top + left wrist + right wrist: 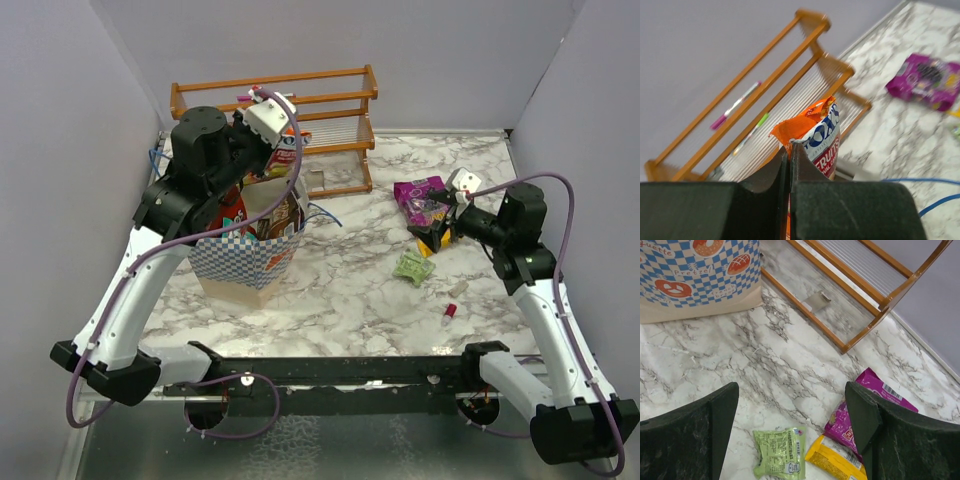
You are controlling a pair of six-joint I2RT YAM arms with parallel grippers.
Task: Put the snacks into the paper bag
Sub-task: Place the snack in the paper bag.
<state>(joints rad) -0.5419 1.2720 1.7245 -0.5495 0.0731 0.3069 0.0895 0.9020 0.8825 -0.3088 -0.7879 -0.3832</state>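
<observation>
The counter (340, 290) looks like smooth, faintly shiny marble-patterned stone or laminate. The paper bag (700, 275) is matt printed paper with a plain kraft base. Behind the bag, the rack (805, 310) is varnished wood. Above the bag, the orange-white packet (815, 135) is glossy film. To the right of the bag, the magenta packet (420, 195) and light-green packet (780, 457) are also glossy film, and crinkled.

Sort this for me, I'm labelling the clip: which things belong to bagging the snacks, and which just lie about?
For the job: paper bag; orange Fox's packet in the left gripper; magenta packet; light-green packet; yellow packet.
Lying about: wooden rack; pink marker; small red cap.
</observation>
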